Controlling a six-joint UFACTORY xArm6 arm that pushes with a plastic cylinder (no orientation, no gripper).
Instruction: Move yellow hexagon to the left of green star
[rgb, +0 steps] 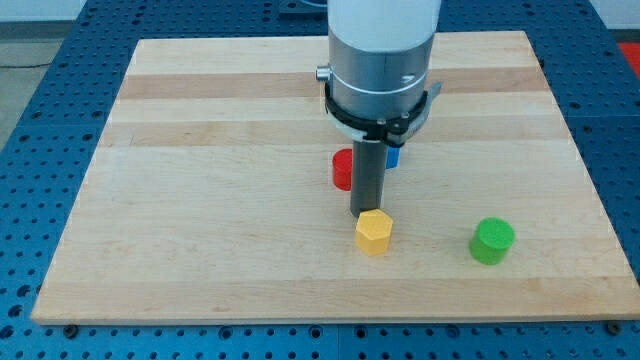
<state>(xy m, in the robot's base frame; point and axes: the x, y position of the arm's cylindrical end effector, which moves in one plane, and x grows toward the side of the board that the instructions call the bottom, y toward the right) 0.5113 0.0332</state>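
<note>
The yellow hexagon (373, 232) lies on the wooden board (200, 200) a little right of centre, toward the view's bottom. The green block (492, 241), its star shape hard to make out, sits to the right of it, well apart. My tip (365, 213) is just above the hexagon's top edge in the view, touching or nearly touching it. The rod hangs from the large white and grey arm end (382, 60).
A red block (343, 169) stands just left of the rod, partly hidden by it. A blue block (392, 156) peeks out right of the rod, mostly hidden. The board's edges border a blue perforated table (40, 120).
</note>
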